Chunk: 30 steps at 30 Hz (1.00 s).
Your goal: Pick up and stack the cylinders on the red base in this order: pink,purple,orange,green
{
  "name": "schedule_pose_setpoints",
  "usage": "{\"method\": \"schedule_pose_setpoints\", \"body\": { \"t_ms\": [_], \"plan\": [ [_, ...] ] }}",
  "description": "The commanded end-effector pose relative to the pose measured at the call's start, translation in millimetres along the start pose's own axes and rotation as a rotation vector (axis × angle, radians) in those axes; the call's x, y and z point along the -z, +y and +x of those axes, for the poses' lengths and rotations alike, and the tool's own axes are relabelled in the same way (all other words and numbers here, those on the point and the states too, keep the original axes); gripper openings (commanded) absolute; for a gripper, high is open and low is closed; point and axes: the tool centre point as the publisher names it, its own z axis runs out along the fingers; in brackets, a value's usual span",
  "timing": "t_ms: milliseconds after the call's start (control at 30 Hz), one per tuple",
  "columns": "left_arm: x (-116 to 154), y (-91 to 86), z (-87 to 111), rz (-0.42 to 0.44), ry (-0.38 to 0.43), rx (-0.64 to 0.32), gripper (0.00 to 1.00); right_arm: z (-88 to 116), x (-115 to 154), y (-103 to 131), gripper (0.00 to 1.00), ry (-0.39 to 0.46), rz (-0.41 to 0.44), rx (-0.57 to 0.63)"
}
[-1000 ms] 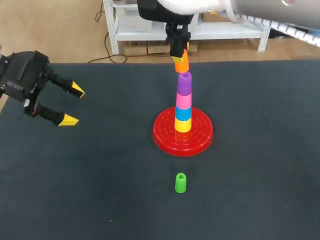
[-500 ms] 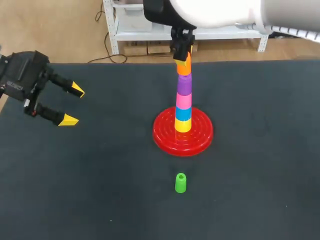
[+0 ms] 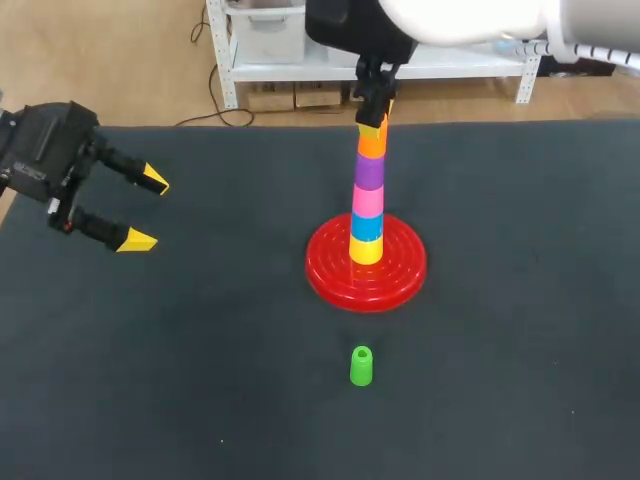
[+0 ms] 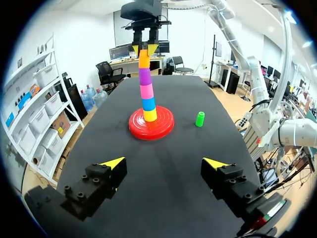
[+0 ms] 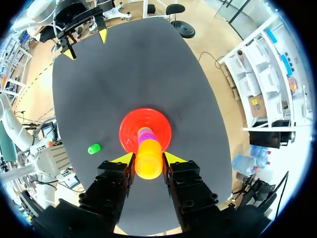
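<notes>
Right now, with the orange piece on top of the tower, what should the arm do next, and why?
Probably open the right hand and lift straight up: the orange plastic cylinder looks seated on the purple cylinder, and the small green cylinder waits on the black table.

A red base (image 3: 400, 272), orange cylinder (image 3: 371, 145), green cylinder (image 3: 361, 366), black table (image 3: 200, 350) (yellow fingertips (image 3: 152, 180))

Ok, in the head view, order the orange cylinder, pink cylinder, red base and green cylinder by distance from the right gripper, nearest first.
From the right gripper:
1. orange cylinder, between its fingers
2. pink cylinder, two pieces below the orange one
3. red base, at the bottom
4. green cylinder, alone on the table
</notes>
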Motion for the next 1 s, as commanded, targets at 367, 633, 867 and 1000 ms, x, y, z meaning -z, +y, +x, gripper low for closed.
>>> {"method": "schedule_pose_setpoints", "body": {
  "t_ms": [367,633,867,1000],
  "plan": [
    [0.1,-1.1,1.3,-0.003,-0.004,-0.003,1.00,-9.8,-13.6,-8.6,0.00,0.038,-0.053,0.016],
    [0.1,-1.1,1.3,-0.003,-0.004,-0.003,1.00,-9.7,-18.2,-8.5,0.00,0.056,-0.061,0.009],
    [0.1,-1.1,1.3,-0.003,-0.004,-0.003,1.00,-5.6,-11.2,-1.9,1.00,0.021,0.026,-0.012],
    [0.1,-1.1,1.3,-0.003,-0.004,-0.003,1.00,-3.7,-4.6,1.9,1.00,0.010,0.078,-0.024]
  ]
}}
